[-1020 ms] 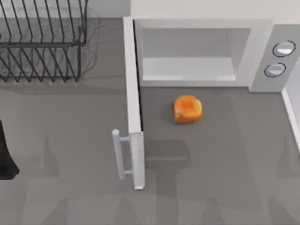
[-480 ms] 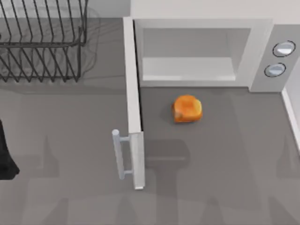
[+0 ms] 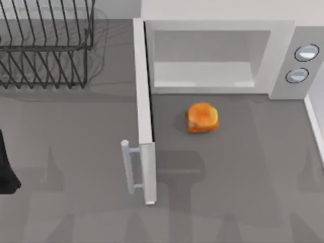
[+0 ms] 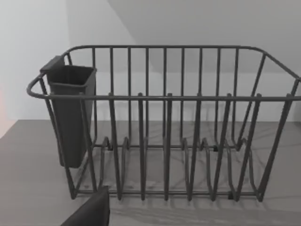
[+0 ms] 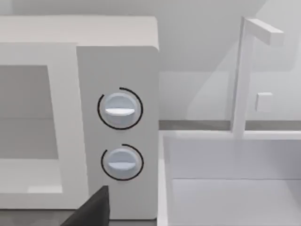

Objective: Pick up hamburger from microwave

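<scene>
The hamburger [image 3: 202, 117], a small glossy orange lump, lies on the grey table just in front of the microwave [image 3: 217, 30], outside its pale cavity. The microwave door [image 3: 143, 101] stands swung open toward the front, its silver bar handle [image 3: 127, 167] on its left face. The burger sits to the right of the door. My left arm [image 3: 6, 169] is a dark shape parked at the table's left edge, far from the burger. A dark corner of my left gripper [image 4: 89, 212] faces the wire rack. A dark corner of my right gripper [image 5: 91, 207] faces the microwave's dial panel [image 5: 117, 61].
A black wire rack [image 3: 45, 45] with a dark cup [image 4: 70, 113] stands at the back left. Two round dials [image 3: 307, 52] sit on the microwave's right side. A white sink [image 5: 235, 179] with a faucet [image 5: 244, 75] adjoins the microwave on the right.
</scene>
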